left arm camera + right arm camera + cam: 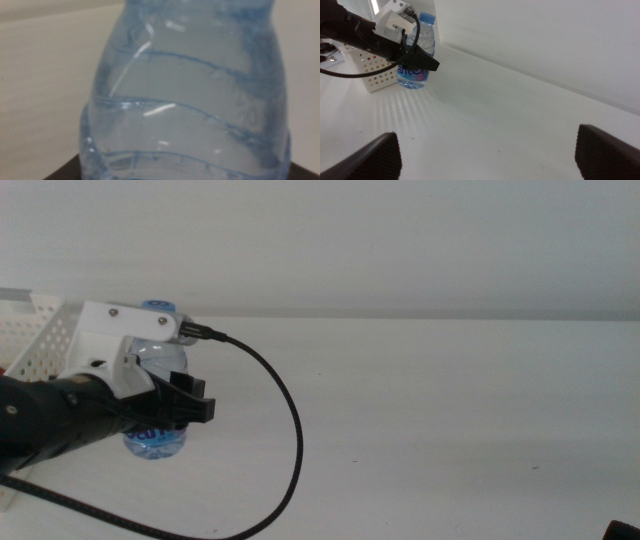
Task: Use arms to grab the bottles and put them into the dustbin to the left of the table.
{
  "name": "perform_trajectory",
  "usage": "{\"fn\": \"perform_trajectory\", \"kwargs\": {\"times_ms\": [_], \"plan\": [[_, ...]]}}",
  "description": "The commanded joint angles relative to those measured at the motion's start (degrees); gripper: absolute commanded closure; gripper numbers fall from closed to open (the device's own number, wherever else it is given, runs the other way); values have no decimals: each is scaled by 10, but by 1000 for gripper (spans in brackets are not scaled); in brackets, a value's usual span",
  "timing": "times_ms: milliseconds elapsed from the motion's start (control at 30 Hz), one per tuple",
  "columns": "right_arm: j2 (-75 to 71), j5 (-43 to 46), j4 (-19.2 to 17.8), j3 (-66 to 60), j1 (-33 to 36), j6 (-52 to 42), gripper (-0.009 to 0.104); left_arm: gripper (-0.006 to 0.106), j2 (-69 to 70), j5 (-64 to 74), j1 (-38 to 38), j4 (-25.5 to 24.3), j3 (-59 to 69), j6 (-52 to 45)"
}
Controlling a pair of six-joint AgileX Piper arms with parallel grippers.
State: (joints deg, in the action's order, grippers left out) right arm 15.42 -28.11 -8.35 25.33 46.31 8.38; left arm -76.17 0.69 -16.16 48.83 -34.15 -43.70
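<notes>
At the table's left side, just right of the bin: one small clear plastic water bottle (pixel 160 395) with blue cap and blue label, held by the left gripper just off the plain white tabletop (pixel 430 420).

Handling, as judged: light, probably empty or nearly so, since the wrist view shows clear ribbed wall with no obvious water line. Walls thin and yielding, smooth and a little slippery; a hard squeeze would dent them. The ribbed middle of the body, below the shoulder and above the label, looks the soundest place to take hold, and a grip there would carry it upright.

Left gripper (pixel 185 402): on the black arm entering from the left, level with the bottle's mid-body. Dark fingers sit on either side of the bottle. From the right wrist view they appear to be against its wall, clamped on it.

Dustbin: white perforated plastic basket (pixel 40 330), at the far left, just beside the bottle, partly hidden by the arm.

Right gripper (pixel 487 150): waiting at the near right, well apart from the bottle, jaws spread wide and holding nothing.
</notes>
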Motion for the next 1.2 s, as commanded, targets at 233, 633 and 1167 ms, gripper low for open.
{"fn": "perform_trajectory", "kwargs": {"times_ms": [233,633,1167], "plan": [[-2,4,-2,-3,0,-2,2,102,13,22,7,11,-10,-10],[-2,4,-2,-3,0,-2,2,102,13,241,15,-259,-60,256],[-2,4,-2,-3,0,-2,2,102,-148,732,267,-434,-452,156]]}}
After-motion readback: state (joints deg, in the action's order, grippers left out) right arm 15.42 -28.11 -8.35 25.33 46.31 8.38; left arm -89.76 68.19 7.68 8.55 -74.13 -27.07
